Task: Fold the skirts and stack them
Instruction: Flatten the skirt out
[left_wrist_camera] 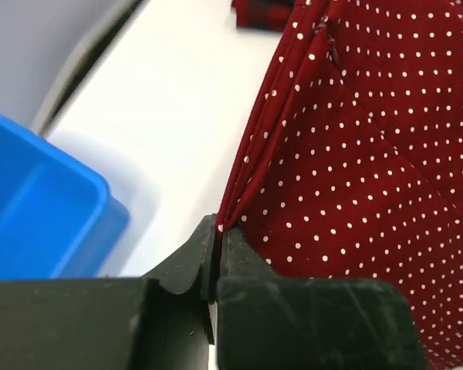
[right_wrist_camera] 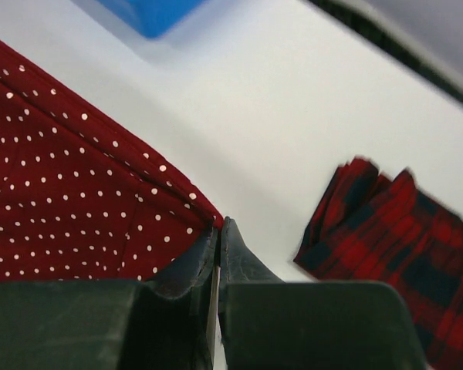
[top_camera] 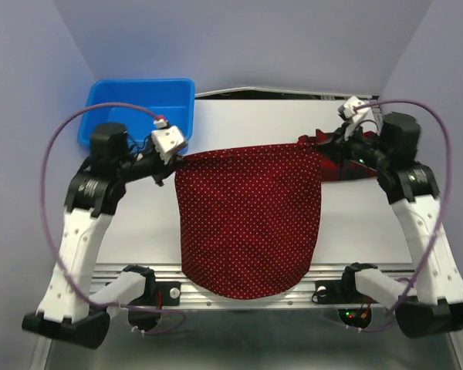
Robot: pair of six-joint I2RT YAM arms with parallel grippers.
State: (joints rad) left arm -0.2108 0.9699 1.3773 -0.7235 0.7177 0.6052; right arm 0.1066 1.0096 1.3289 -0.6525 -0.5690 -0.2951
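The dark red polka-dot skirt (top_camera: 248, 220) hangs spread between my two grippers, its lower edge drooping over the table's near edge. My left gripper (top_camera: 177, 159) is shut on its left top corner, seen in the left wrist view (left_wrist_camera: 220, 225) with the skirt (left_wrist_camera: 355, 169) beside it. My right gripper (top_camera: 324, 146) is shut on its right top corner, seen in the right wrist view (right_wrist_camera: 218, 223) with the skirt (right_wrist_camera: 62, 216). The tartan plaid skirt (top_camera: 343, 166) lies on the table behind the right gripper, partly hidden by the arm; it also shows in the right wrist view (right_wrist_camera: 401, 254).
A blue plastic bin (top_camera: 139, 108) stands at the table's far left corner, close behind the left arm; it also shows in the left wrist view (left_wrist_camera: 38, 216). The white table (top_camera: 255, 123) has purple walls behind and to both sides.
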